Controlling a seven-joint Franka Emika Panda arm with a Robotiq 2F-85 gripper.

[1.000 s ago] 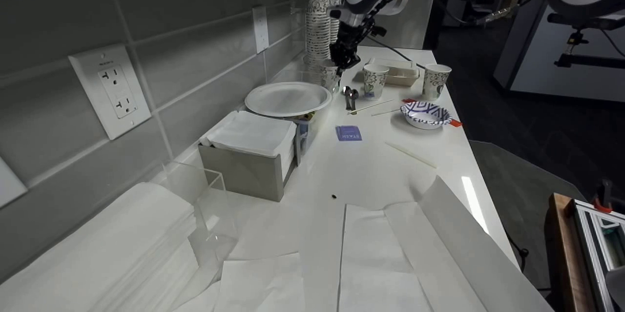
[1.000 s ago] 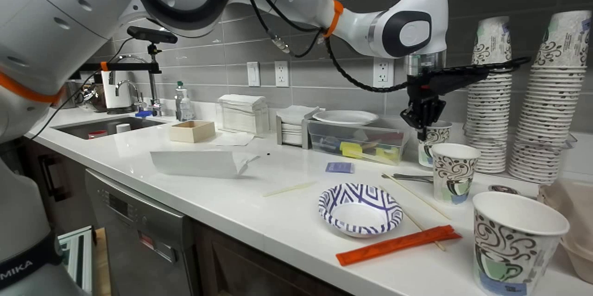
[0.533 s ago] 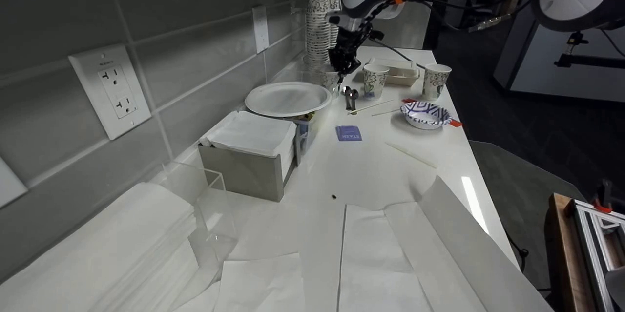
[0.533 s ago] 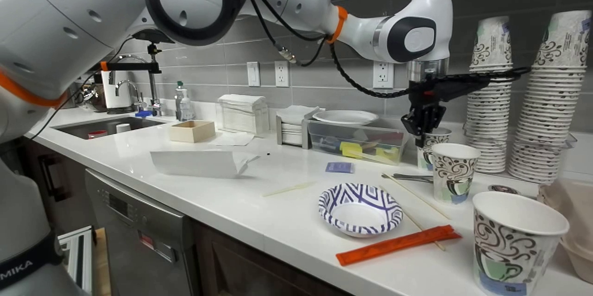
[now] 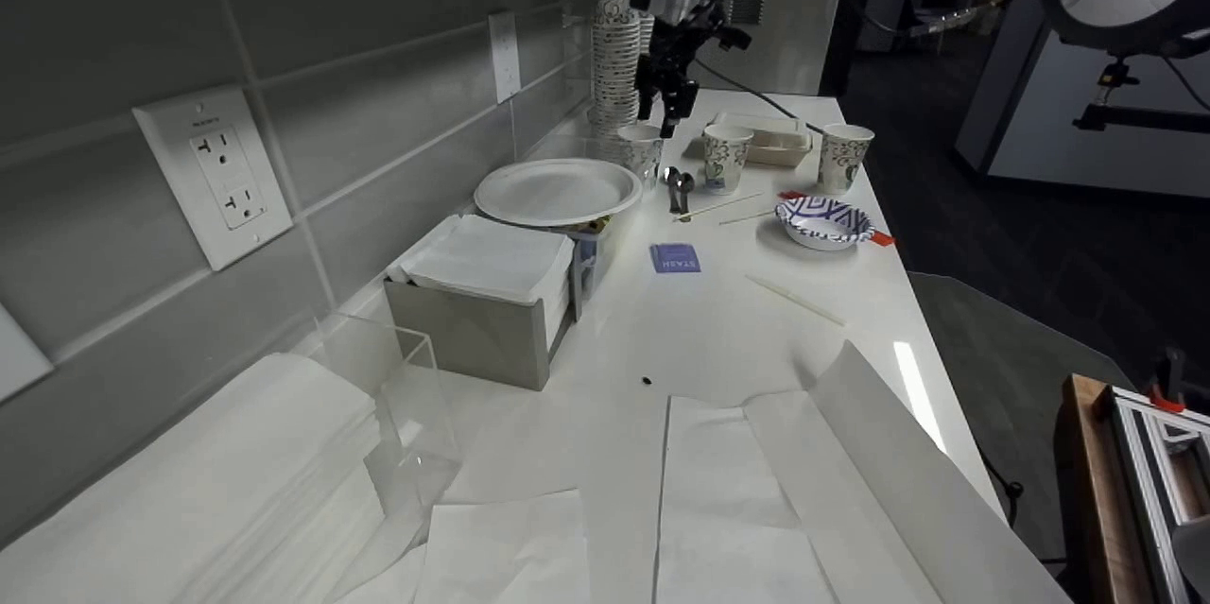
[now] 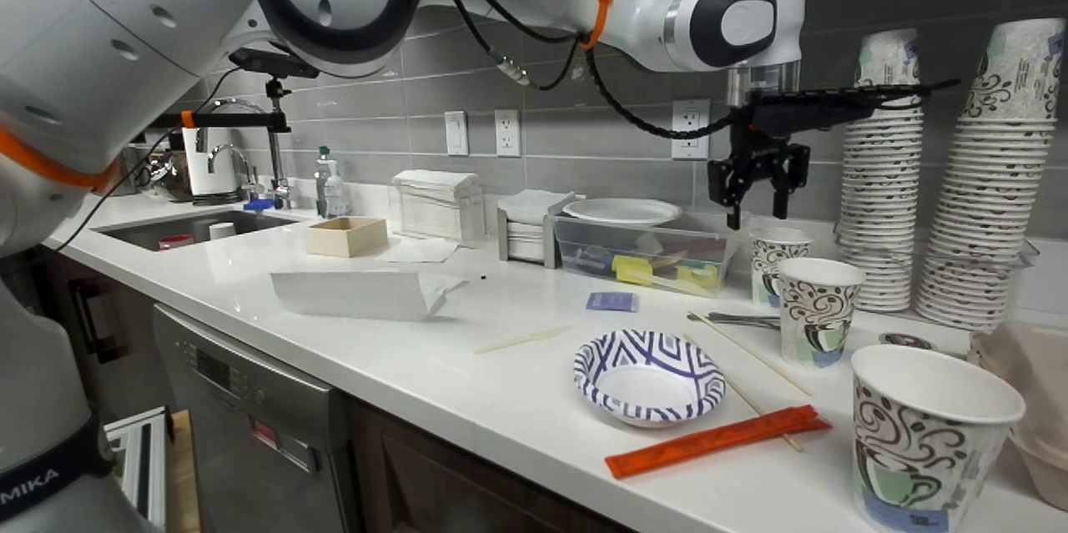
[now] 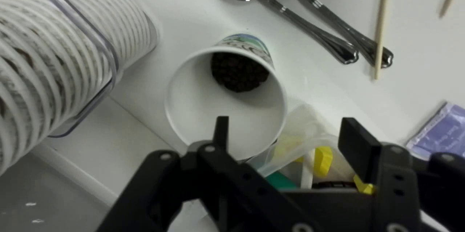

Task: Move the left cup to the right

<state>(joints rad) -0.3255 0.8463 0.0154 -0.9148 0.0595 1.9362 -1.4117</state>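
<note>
The left cup [image 6: 780, 262], white with a dark swirl pattern, stands upright near the back wall beside the tall stacks. In the wrist view the same cup [image 7: 218, 94] shows its open mouth with dark bean-like pieces at the bottom. My gripper [image 6: 758, 214] hangs above its rim, apart from it, with spread fingers and nothing between them. One fingertip [image 7: 221, 126] overlaps the cup's mouth in the wrist view; the opposite one [image 7: 354, 134] lies off to the side over the clear bin. In an exterior view the cup [image 5: 640, 150] sits just below the gripper [image 5: 657, 120].
A similar cup [image 6: 822, 316] stands close by, and another [image 6: 930, 441] nearer the counter's front. Tall cup stacks [image 6: 880, 183] rise behind. A clear bin [image 6: 638, 253] topped by a white plate [image 6: 622, 210] adjoins the left cup. Spoons [image 7: 312, 25], sticks and a patterned bowl [image 6: 651, 399] lie around.
My gripper first dipped with its fingers shut at the cup's rim, the cup coming slightly down. Then the fingers spread, the cup was let go, and the gripper rose above it.
</note>
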